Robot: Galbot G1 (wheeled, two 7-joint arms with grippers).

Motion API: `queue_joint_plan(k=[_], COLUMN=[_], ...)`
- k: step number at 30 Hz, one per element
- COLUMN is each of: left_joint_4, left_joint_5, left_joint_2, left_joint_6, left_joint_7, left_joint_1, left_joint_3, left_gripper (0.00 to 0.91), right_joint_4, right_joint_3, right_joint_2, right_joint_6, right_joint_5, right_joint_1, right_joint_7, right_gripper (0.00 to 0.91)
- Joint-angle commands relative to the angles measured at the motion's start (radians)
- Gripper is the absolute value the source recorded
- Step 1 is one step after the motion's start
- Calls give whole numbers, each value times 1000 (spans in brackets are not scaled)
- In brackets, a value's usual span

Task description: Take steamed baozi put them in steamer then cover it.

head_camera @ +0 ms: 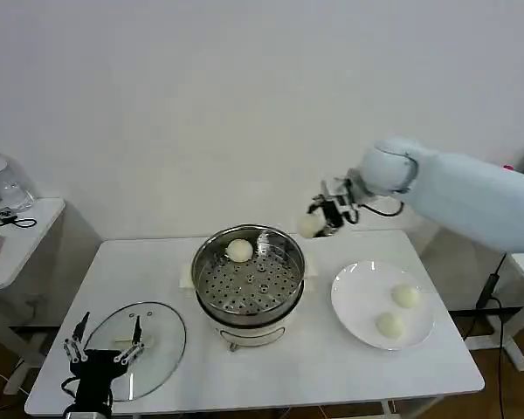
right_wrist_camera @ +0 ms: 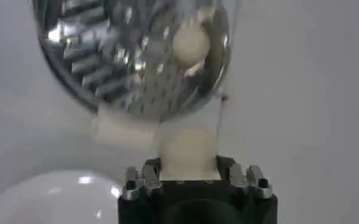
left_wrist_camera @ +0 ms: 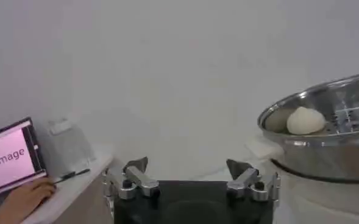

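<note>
Four baozi: one in the steamer (head_camera: 249, 281); two on the white plate (head_camera: 358, 316); one baozi (head_camera: 310, 226) clamped by the right gripper (head_camera: 319, 223) behind the steamer's rim. Left gripper (head_camera: 103, 342), fingers spread wide, above the single cover (head_camera: 162, 336).

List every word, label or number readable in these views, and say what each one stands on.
"o Image": on the pink screen at the edge of the left wrist view; the word before "Image" is cut off, only its last letter showing.
No text is legible on the steamer, the plate, the cover or either arm.
</note>
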Motion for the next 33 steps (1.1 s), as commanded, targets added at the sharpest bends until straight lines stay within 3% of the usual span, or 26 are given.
queue_joint_plan(k=[1, 12, 33], left_joint_4=[-28, -45, -41], left_joint_5=[-1, -26, -38], left_joint_2=[-5, -4, -4], left_joint_6=[6, 19, 20], left_joint_7=[2, 4, 6], left_joint_1=[-6, -25, -38], left_joint_3=[-1, -27, -28], left_gripper=[907, 907, 907], right_joint_4=[-30, -161, -265], right_joint_3=[-58, -81, -77], right_joint_2=[299, 443, 499], right_joint_6=[-132, -225, -248], right_joint_5=[197, 244, 193], right_joint_1=[29, -61, -173], right_joint_7=[64, 84, 107], right_gripper=[625, 625, 625])
